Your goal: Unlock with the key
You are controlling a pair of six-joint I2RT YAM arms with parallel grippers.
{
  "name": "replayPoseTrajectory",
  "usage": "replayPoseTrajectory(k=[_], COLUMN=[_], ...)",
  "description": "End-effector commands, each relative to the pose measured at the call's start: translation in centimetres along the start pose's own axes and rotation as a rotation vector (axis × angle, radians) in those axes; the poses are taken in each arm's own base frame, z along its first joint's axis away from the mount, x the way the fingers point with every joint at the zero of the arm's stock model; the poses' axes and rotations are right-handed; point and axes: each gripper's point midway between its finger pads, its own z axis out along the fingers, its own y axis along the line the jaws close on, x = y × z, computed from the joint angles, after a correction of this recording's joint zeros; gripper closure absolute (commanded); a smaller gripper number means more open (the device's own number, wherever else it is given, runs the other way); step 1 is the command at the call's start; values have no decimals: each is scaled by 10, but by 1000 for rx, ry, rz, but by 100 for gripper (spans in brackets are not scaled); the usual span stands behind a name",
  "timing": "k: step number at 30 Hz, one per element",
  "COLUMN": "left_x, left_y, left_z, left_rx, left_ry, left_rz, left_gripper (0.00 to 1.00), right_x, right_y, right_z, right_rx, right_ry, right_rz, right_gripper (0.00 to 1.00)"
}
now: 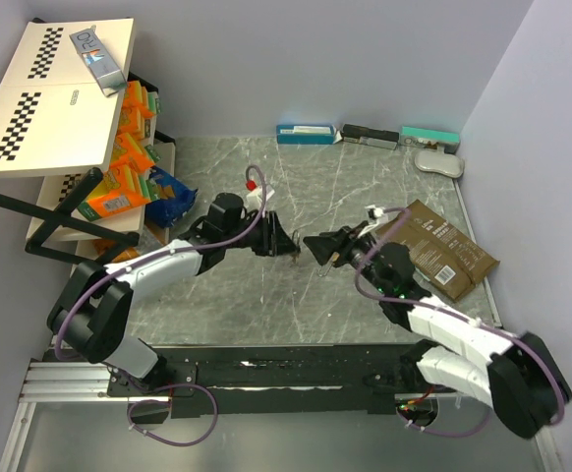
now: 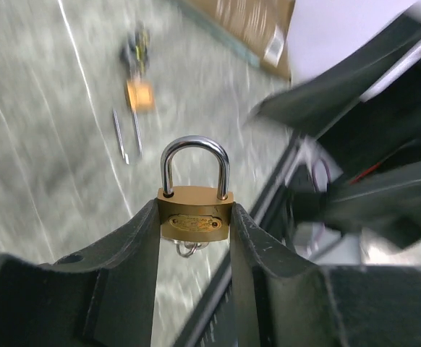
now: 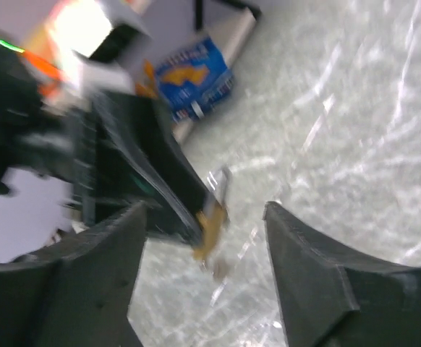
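Note:
A brass padlock (image 2: 194,220) with a steel shackle (image 2: 194,152) is clamped by its sides in my left gripper (image 2: 194,210), held above the table. Both shackle legs look seated in the body. Of the key, only a small metal ring (image 2: 188,249) hanging under the lock body shows; in the right wrist view it is a blurred brownish bit (image 3: 218,267). My right gripper (image 3: 205,208) stands open just in front of the padlock (image 3: 212,217), touching nothing. From above, the left gripper (image 1: 278,242) and the right gripper (image 1: 317,248) face each other at the table's middle.
A brown package (image 1: 448,251) lies at the right. A shelf with orange snack packs (image 1: 119,177) and a blue bag (image 1: 168,192) stands at the left. Boxes (image 1: 306,134) line the back wall. A small orange-and-black tool (image 2: 139,87) and two thin metal rods (image 2: 124,134) lie on the marble.

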Motion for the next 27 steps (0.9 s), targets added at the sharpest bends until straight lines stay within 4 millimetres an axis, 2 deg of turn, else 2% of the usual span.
replayPoseTrajectory(k=[1,2,4,6,12,14,17,27], left_x=[21,24,33,38,56,63,74,82], left_y=[-14,-19,-30,-41,-75,-91,-102,-116], left_z=[-9,-11,-16,-24,-57,-71,-83,-95], left_rx=[96,127,196,254,453,544,620,710], left_ry=[120,137,181,208,267,294,337,390], left_rz=[16,26,51,79,206,237,260,285], left_gripper=[99,99,99,99,99,99,99,99], right_x=[-29,-30,-42,-42,-34,-31,-25,0], right_y=[18,31,43,65,100,107,117,140], right_z=[-16,-21,-25,-34,-56,-60,-67,-74], right_rx=[-63,-132,-197,-327,-569,-621,-680,-771], right_ry=[-69,-39,-22,38,192,225,276,366], right_rz=[-54,-72,-99,-122,-191,-198,-231,-279], right_gripper=[23,22,21,18,15,14,14,15])
